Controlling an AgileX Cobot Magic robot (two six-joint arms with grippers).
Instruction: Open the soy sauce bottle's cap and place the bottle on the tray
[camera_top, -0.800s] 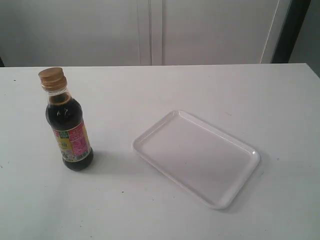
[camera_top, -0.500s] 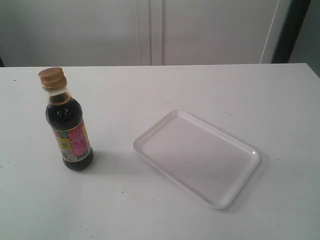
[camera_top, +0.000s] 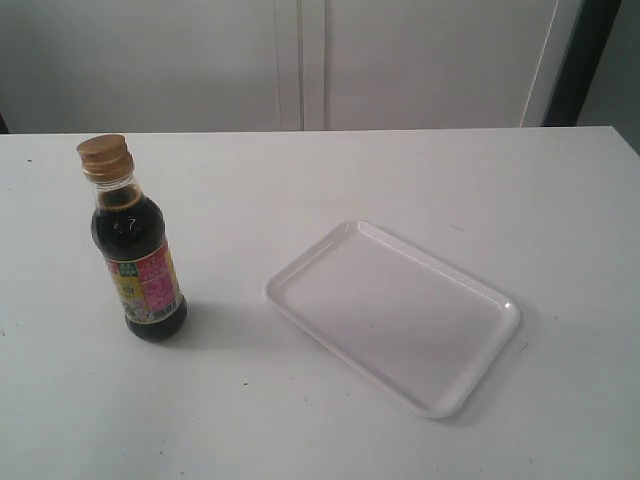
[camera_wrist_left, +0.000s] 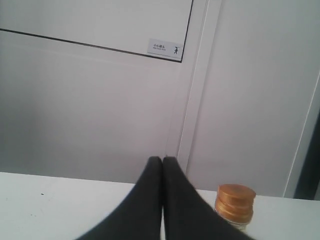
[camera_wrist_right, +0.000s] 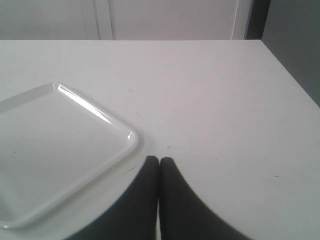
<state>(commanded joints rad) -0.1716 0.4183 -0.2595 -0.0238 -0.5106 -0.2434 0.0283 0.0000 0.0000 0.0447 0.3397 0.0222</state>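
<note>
I see the soy sauce bottle (camera_top: 139, 247) upright on the table (camera_top: 400, 170), cap (camera_top: 105, 155) closed, tray (camera_top: 393, 313) well apart, my left gripper (camera_wrist_left: 162, 161) and right gripper (camera_wrist_right: 159, 161) pinched together, holding nothing

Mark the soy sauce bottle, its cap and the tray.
soy sauce bottle (camera_top: 143, 283), exterior view, on its label.
cap (camera_top: 105, 154), exterior view, on its ribbed side.
tray (camera_top: 318, 249), exterior view, on its raised rim.

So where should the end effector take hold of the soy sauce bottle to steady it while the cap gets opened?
Probably the soy sauce bottle at its wide labelled body, coming in level from its left. It stands upright, and that leaves the cap on the narrow neck free.
</note>
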